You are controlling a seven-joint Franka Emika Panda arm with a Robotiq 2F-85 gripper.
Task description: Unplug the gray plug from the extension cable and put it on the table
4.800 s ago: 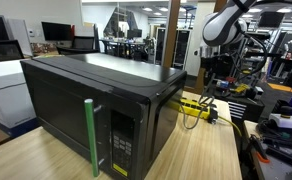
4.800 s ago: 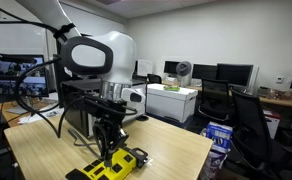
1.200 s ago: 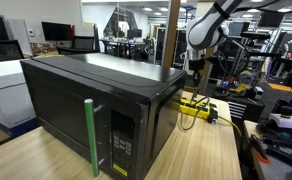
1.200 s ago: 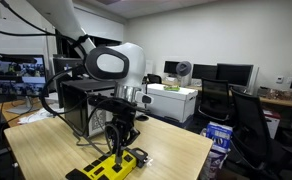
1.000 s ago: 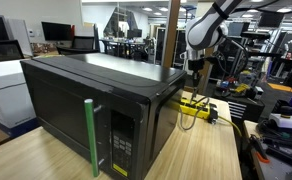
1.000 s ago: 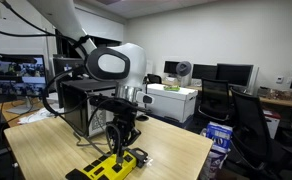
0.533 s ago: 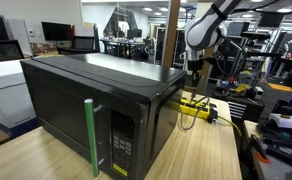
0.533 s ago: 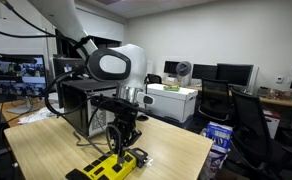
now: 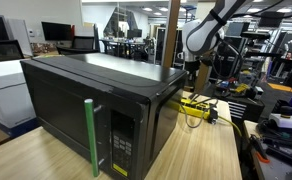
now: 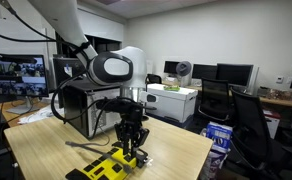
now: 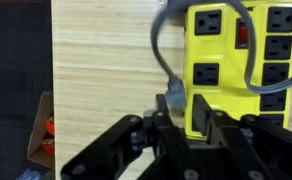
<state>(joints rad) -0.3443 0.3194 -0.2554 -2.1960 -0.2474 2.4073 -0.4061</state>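
In an exterior view the jaws hang low over the strip [image 9: 196, 105], which lies on the surface [image 9: 214, 150] beside the microwave [image 9: 86, 95]. Its door is shut, so I can't see inside.

In an exterior view the jaws are a little above the strip's [image 10: 108, 170] end.

In the wrist view the jaws are spread and pinching nothing. The plug [image 11: 174, 99] sits at the strip's edge on the bare-wood side, just ahead of one finger [image 11: 164, 128], off-centre. Its cord [image 11: 158, 45] loops back over the strip. I'd judge a small sideways shift comes first.
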